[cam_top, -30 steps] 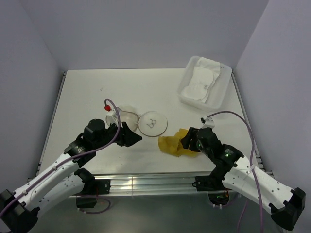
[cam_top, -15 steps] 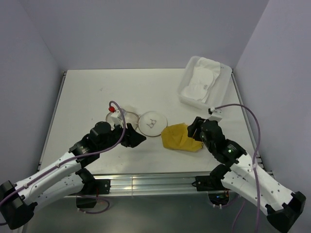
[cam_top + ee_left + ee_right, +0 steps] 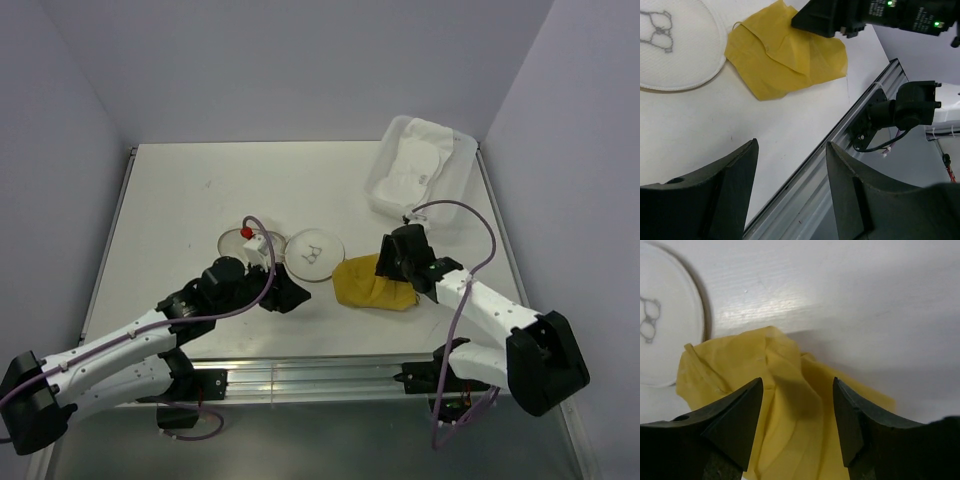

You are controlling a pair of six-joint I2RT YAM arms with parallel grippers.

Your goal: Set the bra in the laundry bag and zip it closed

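Observation:
The yellow bra [image 3: 372,285] lies crumpled on the white table, just right of the laundry bag [image 3: 314,256], a round whitish mesh disc with a black spectacles-like mark. My right gripper [image 3: 384,268] is open and empty, hovering over the bra's far right part. In the right wrist view the bra [image 3: 785,410] fills the gap between the open jaws [image 3: 797,412], with the bag [image 3: 665,325] at the left. My left gripper [image 3: 294,297] is open and empty, near the bag's front left. The left wrist view shows the bra [image 3: 785,55], the bag [image 3: 670,50] and the open gripper [image 3: 790,195].
A white rectangular plastic tray [image 3: 384,200] holding white garments stands at the back right. A second round hoop [image 3: 238,240] lies left of the bag, by a red-tipped cable. The table's metal front rail [image 3: 300,375] runs close below both grippers.
The right gripper has moved away from the front edge and now sits open over the bra, which shifted slightly right and farther back. The left gripper has moved right, toward the bag's front.

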